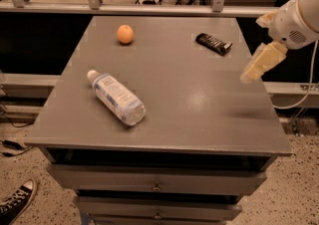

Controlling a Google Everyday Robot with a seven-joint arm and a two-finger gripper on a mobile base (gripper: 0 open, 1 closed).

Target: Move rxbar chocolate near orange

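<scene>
The rxbar chocolate [214, 43], a small black glossy bar, lies flat at the far right of the grey table top [189, 99]. The orange [125, 34] sits at the far left of the table, well apart from the bar. My gripper [259, 63] hangs from the white arm at the right edge of the table, above the surface, to the right of the bar and a little nearer the camera. It holds nothing that I can see.
A clear plastic water bottle [116, 97] with a white cap lies on its side at the left middle. A metal railing [149, 9] runs behind the table. Drawers sit under the top. A shoe [15, 204] shows on the floor at lower left.
</scene>
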